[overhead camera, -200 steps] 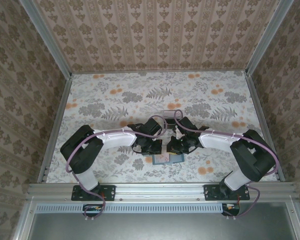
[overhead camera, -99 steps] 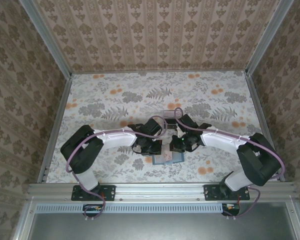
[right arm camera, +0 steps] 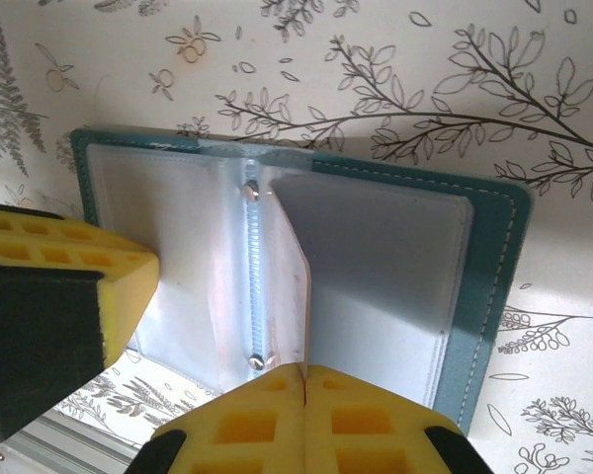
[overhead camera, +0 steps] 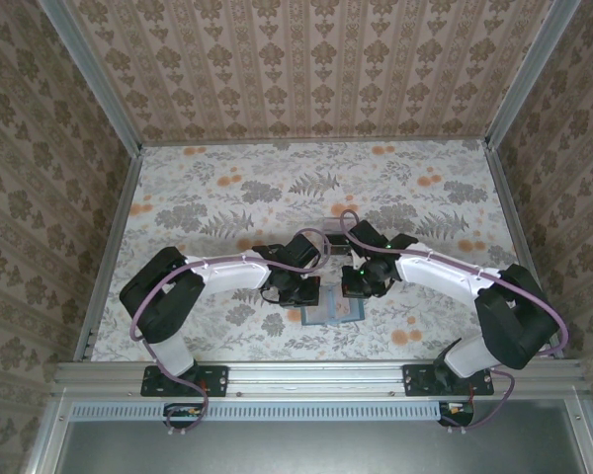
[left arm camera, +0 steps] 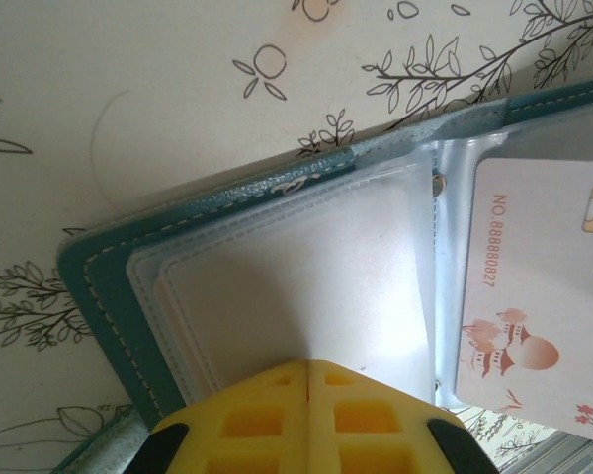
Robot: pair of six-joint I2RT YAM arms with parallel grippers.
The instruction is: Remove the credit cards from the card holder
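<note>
The table (overhead camera: 227, 188) carried a pale cloth printed with grey fern leaves and orange blossoms; close up, the print (right arm camera: 425, 89) was fine dark branches, leaves and small fruit on white; a small clear tray (overhead camera: 340, 210) lay mid-table; wallpaper (overhead camera: 306, 69) of beige floral stripes covered the back and side walls; an aluminium rail (overhead camera: 316, 375) ran along the near edge, and slimmer rails (overhead camera: 109, 257) edged the sides.

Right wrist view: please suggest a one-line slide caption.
Closed right fingers hold the edge of a lifted pale pink card over the open teal card holder on the floral table.
</note>
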